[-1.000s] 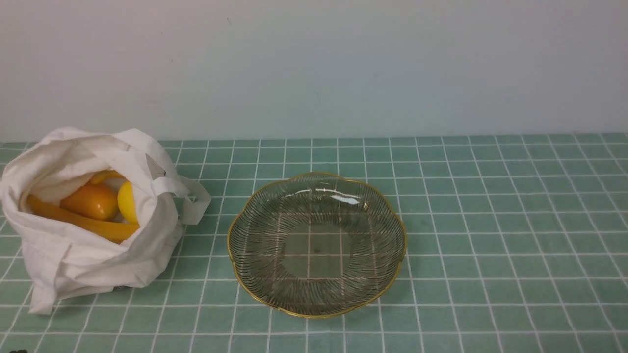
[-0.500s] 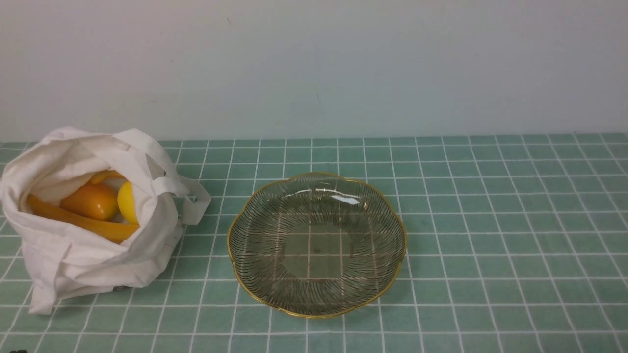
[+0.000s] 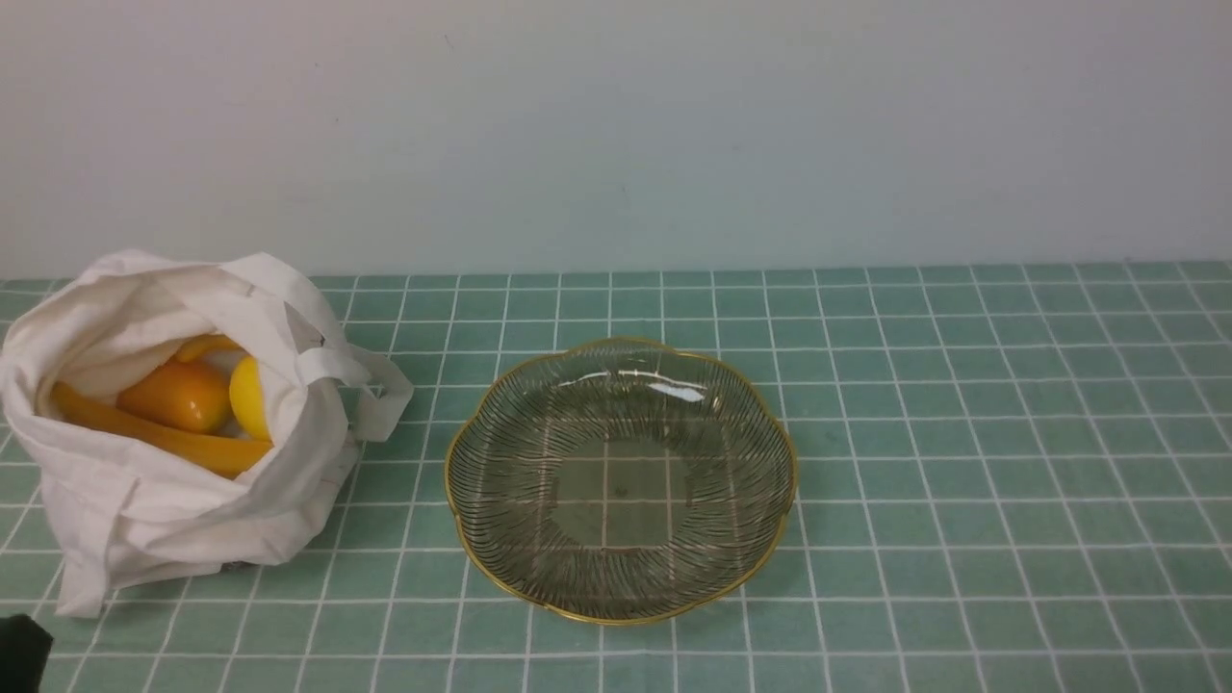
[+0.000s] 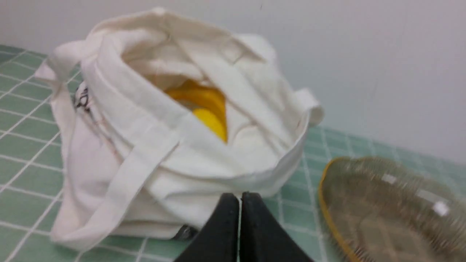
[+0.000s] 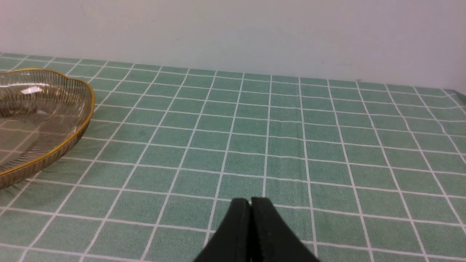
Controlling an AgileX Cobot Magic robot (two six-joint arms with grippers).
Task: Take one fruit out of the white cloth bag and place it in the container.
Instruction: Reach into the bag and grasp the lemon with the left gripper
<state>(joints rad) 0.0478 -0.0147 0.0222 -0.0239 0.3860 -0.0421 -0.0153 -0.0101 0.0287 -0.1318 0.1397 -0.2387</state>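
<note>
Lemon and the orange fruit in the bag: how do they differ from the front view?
Colour: the lemon is bright yellow, the orange fruit a deeper orange. Cover: the lemon is half hidden by the bag, the orange fruit shows far more. Place: the lemon lies on the dish side, the orange fruit to its left. Both sit inside the open bag.

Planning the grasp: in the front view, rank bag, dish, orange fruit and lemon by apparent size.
1. white cloth bag and glass dish: about alike, unranked.
2. orange fruit.
3. lemon, partly hidden.
</note>
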